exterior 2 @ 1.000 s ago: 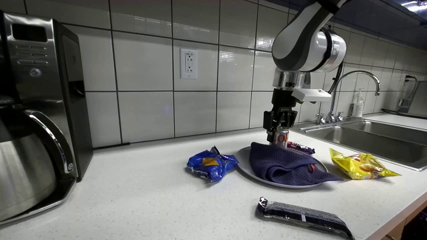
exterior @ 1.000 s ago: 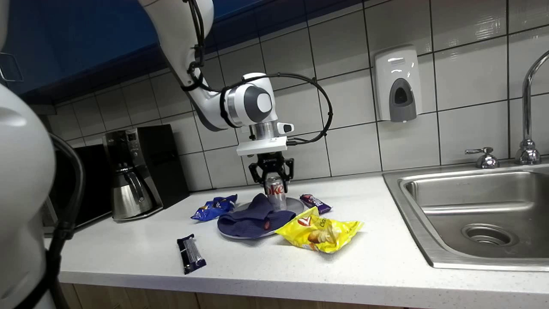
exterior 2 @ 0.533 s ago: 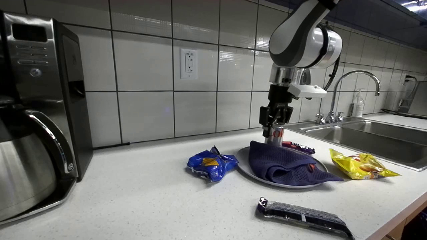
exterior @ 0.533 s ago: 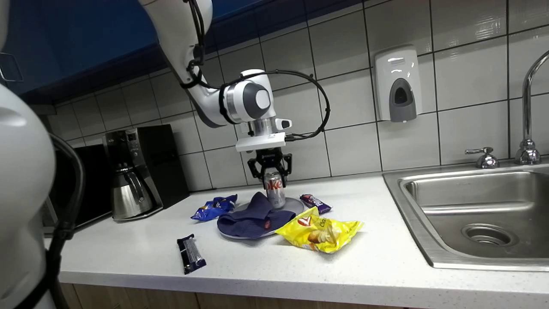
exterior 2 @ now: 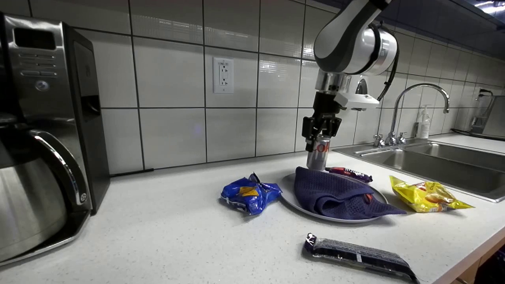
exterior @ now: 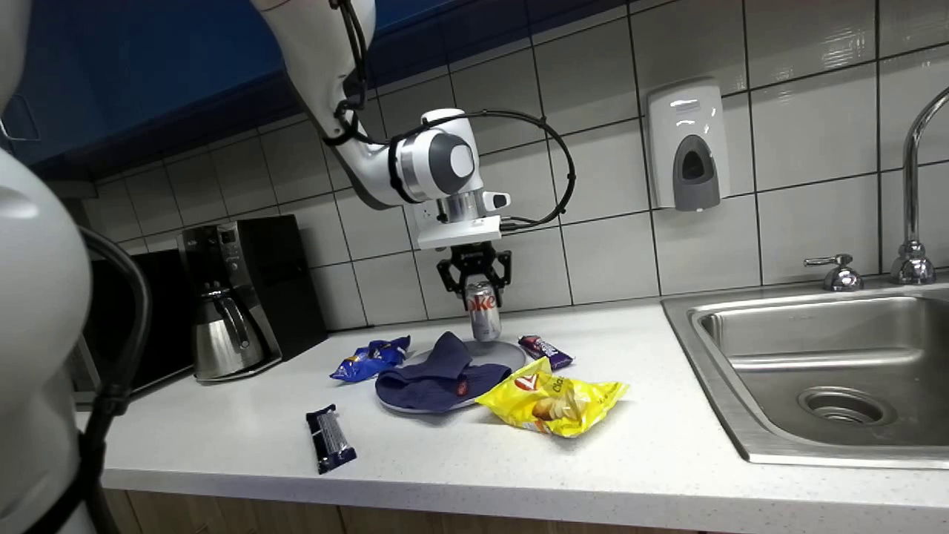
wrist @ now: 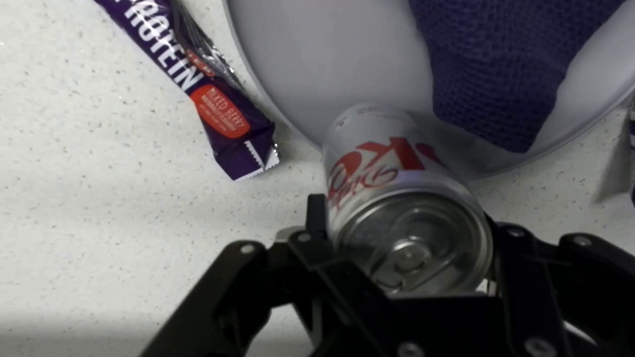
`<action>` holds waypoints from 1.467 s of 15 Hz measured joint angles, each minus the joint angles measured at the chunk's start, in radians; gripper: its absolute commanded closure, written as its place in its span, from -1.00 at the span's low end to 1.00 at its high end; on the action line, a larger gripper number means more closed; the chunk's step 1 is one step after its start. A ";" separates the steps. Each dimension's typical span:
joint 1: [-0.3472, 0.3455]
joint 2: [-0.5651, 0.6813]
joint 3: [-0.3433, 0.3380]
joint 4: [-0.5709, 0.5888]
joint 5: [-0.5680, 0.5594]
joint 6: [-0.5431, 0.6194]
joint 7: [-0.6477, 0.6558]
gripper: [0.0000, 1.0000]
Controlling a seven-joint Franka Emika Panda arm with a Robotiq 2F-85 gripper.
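The pincer (exterior: 483, 302) clasps a silver can (exterior: 485, 317) (red-lettered); only the wrist view shows its pull-tab (wrist: 409, 256).

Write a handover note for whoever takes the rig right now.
Gripper: shut on the silver Coke can, held raised near the plate.
Things: rumpled navy towel on the plate; yellow bag, blue bag, purple protein bar and dark wrapped bar around it.
Done: can gripped and lifted.
Left: can not yet set down or released.

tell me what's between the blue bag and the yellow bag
Between the blue bag and the yellow bag sits the plate, with the cloth on it; both exterior views show this.
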 measured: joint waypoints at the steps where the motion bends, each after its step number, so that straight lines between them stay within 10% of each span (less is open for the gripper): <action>1: -0.006 0.011 0.000 0.017 0.000 -0.002 0.000 0.24; 22: -0.041 0.238 0.006 0.325 -0.001 -0.124 0.000 0.24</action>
